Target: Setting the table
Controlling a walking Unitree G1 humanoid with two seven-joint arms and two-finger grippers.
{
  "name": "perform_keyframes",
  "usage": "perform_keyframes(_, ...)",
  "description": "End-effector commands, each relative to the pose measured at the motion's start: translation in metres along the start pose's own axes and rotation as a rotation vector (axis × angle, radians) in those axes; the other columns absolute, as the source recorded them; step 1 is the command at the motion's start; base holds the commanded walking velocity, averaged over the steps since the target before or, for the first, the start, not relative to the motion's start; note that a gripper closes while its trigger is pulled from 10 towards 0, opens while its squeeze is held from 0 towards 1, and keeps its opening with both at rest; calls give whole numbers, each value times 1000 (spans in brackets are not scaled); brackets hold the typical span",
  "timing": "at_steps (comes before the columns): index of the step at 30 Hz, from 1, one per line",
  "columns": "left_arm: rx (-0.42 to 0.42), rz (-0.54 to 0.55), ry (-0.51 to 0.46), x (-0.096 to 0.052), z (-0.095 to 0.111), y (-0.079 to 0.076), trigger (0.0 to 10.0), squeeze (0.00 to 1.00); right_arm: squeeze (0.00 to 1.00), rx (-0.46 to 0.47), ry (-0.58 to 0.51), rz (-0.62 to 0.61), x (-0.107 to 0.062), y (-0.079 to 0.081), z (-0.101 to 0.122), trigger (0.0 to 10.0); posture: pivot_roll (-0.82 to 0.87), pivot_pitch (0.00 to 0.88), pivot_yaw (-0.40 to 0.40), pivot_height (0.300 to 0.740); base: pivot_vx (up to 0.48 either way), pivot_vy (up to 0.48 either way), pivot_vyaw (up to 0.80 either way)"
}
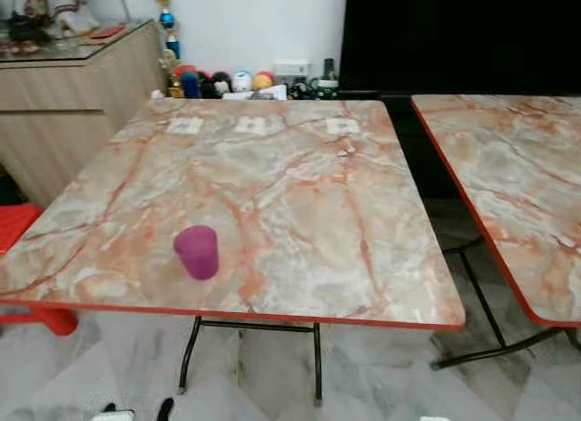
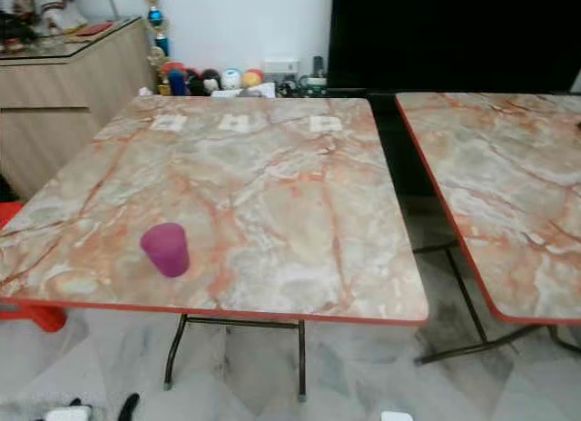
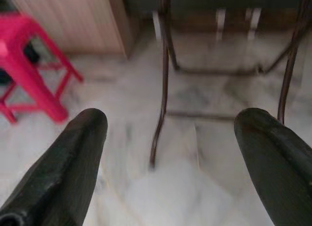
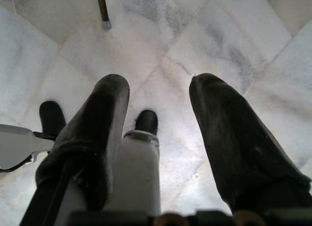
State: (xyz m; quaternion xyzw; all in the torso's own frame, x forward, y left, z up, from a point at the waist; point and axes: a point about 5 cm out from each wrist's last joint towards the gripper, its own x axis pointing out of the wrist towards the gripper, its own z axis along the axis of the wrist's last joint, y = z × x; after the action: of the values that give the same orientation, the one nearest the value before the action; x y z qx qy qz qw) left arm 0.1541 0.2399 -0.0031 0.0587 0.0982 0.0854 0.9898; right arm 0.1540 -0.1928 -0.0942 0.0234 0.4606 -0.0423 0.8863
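Note:
A purple cup point(image 1: 196, 251) stands upright near the front left of a marble-patterned table point(image 1: 300, 194) with a red edge. Three small white labels point(image 1: 251, 125) lie along the table's far side. Both arms hang low, below the tabletop. In the left wrist view my left gripper point(image 3: 168, 153) is open over the pale floor, facing the table's dark metal legs point(image 3: 163, 80). Seen in the right wrist view, my right gripper point(image 4: 158, 114) is open too, pointing down at the marble floor tiles, with nothing between its fingers.
A second marble table point(image 1: 517, 185) stands to the right across a narrow gap. A wooden cabinet point(image 1: 73, 94) and a red stool point(image 3: 24, 65) are on the left. Balls and small items point(image 1: 227, 81) line the back wall.

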Motion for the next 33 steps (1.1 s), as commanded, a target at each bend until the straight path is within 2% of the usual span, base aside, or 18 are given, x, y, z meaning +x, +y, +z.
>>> perform_keyframes(1,-19,14,-4,1,2,0,10000,0,0,-2,16,1,-1,0,-3,10000,117,0,-5,740,0,0,0)
perform_keyframes(5,-19,14,-4,1,2,0,10000,0,0,-2,16,1,-1,0,-3,10000,117,0,-5,740,0,0,0)
perform_keyframes(8,31,-44,-113,-12,32,1,10000,0,0,-14,11,8,0,-2,-1,10000,149,0,-11,740,0,0,0)
perform_keyframes(9,54,-55,-174,-14,51,2,10000,0,0,-16,9,12,0,-3,1,10000,155,0,-16,740,0,0,0)
perform_keyframes(14,45,-12,-276,2,80,6,10000,0,0,-20,9,17,0,-2,2,10000,161,0,-18,740,0,0,0)
perform_keyframes(16,42,-36,-322,10,99,-1,10000,0,0,-5,1,12,1,-1,3,10000,153,0,-15,740,0,0,0)
perform_keyframes(21,46,-91,-334,20,110,-11,10000,0,0,-3,-2,13,1,0,4,10000,146,0,-11,740,0,0,0)
perform_keyframes(27,42,-175,-279,36,107,-22,10000,0,0,-2,2,13,1,0,3,10000,135,0,-12,740,0,0,0)
perform_keyframes(33,58,-181,-248,50,107,-27,10000,0,0,2,0,9,1,0,3,10000,119,0,-9,740,0,0,0)
